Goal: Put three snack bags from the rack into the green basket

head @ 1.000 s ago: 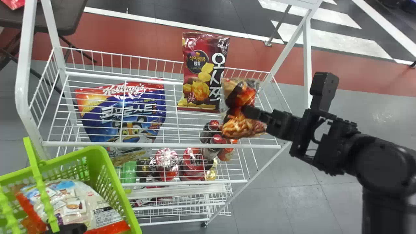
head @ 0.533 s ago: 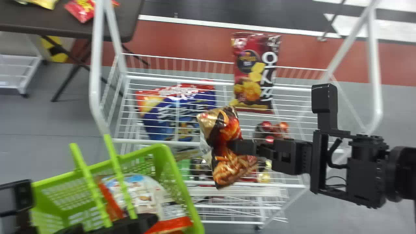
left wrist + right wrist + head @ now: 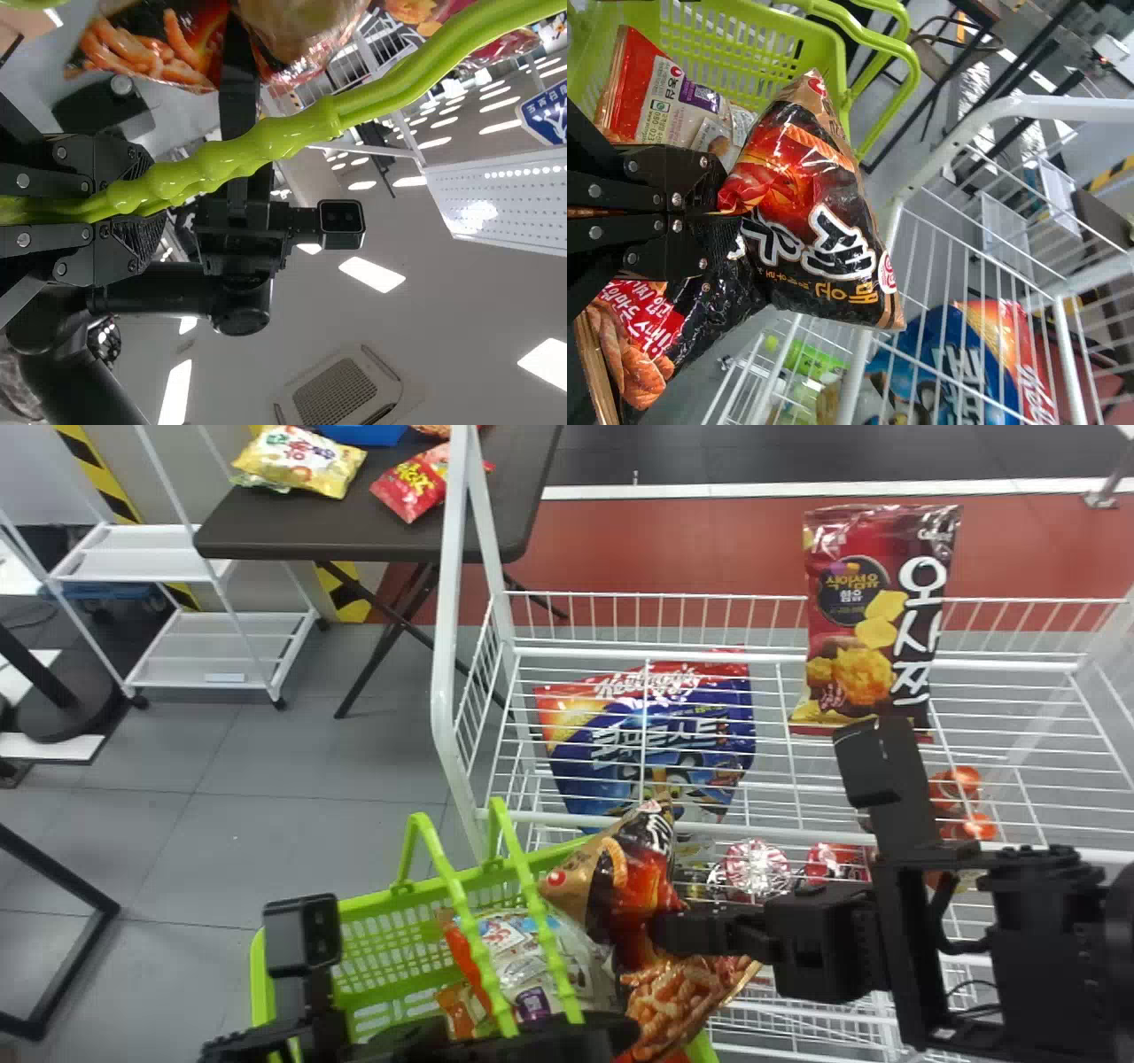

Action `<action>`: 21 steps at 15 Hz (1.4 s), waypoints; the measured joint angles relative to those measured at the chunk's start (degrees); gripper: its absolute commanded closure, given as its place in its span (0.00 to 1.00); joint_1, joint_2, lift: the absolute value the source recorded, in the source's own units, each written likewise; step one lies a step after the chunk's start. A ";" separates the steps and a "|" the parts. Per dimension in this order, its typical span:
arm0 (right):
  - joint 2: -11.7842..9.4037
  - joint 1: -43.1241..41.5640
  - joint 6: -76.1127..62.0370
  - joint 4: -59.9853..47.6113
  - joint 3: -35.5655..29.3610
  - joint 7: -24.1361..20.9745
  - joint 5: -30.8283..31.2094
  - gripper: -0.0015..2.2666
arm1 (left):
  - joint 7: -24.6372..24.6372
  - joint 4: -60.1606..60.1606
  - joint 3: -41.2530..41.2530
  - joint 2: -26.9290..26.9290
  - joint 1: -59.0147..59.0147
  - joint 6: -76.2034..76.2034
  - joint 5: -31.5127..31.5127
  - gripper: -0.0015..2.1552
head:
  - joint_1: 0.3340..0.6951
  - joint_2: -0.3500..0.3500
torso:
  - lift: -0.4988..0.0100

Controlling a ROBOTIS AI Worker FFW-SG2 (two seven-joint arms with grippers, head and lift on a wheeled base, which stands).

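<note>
Beside the white rack (image 3: 450, 664): the right gripper (image 3: 666, 933) is clamped on a black and orange snack bag (image 3: 633, 877), pinching it across the middle so that both ends bulge out past the fingers.
Snack bag in the grip: it hangs tilted at the basket's right side, between basket and rack, and covers part of the rim in the head view — whether it touches that rim, I cannot tell.
Green basket (image 3: 259, 974): it sits in front of the rack, at the rack's left end, its two handles (image 3: 469, 934) raised and slanting across its mouth.
Left gripper (image 3: 571, 1035): closed around the basket handles, which run between its two fingers in the left wrist view.
Inside the basket: a white snack bag (image 3: 540, 957) with red-orange ends lies under the handles, close to the held one.
Rack, top tier: a tall dark red snack bag (image 3: 864, 638) stands upright at the back rail; to its left, a wide blue and red bag (image 3: 656, 735) leans back behind the front wires.
Rack, lower down: red and silver-topped containers (image 3: 756, 868) show through the wire.
Worktop behind (image 3: 301, 540): a yellow bag (image 3: 301, 462) and a red bag (image 3: 409, 489) lie on the dark top, near a blue container (image 3: 363, 432).
</note>
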 measured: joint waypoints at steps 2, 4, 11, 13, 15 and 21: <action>1.16 -0.38 -0.22 1.20 1.66 0.00 -0.39 0.99 | 0.01 -0.28 -0.63 0.00 -0.05 0.00 -0.17 1.00 | 1.00 0.72 | 0.98; 2.40 -1.38 -0.30 2.11 3.16 -0.45 -0.81 0.99 | 0.10 -0.30 -0.96 0.00 -0.05 0.00 -0.36 1.00 | 1.00 0.78 | 0.98; 3.51 -3.15 -0.55 8.45 6.57 -1.07 -0.55 0.99 | -0.34 -1.15 -0.06 0.00 0.41 0.00 0.34 1.00 | 1.00 0.87 | 0.98; 3.29 -3.11 -3.93 12.45 7.60 3.92 -0.76 0.79 | -0.31 -1.43 0.15 0.00 0.44 0.00 0.67 1.00 | 1.00 0.92 | 0.98; 3.07 -3.02 -7.06 14.90 8.13 6.91 -0.77 0.01 | -0.16 -1.51 0.16 0.00 0.40 0.00 0.71 1.00 | 1.00 0.95 | 0.98; 1.57 -1.05 -9.60 12.96 3.12 6.73 -3.36 0.02 | -0.47 -1.39 2.05 -0.02 0.57 0.00 1.16 1.00 | 1.00 0.89 | 0.98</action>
